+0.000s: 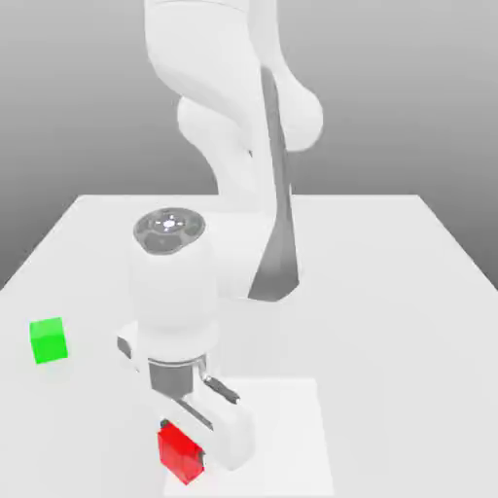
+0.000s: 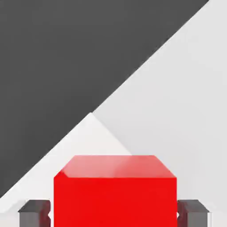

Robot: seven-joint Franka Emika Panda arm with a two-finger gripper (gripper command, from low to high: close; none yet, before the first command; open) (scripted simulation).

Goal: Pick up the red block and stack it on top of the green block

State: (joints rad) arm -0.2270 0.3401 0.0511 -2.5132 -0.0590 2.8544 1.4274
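Observation:
The red block is a small bright red cube low over the white table, near its front edge. My gripper reaches straight down onto it and is shut on it. In the hand view the red block fills the space between the two dark fingers, which press against its opposite sides; the gripper is centred on the cube. The green block sits alone on the table toward the exterior view's left, well apart from the gripper and a little farther back.
The arm's white base and links rise from the back middle of the table. A paler square patch marks the surface beside the gripper. Open tabletop lies between the two cubes.

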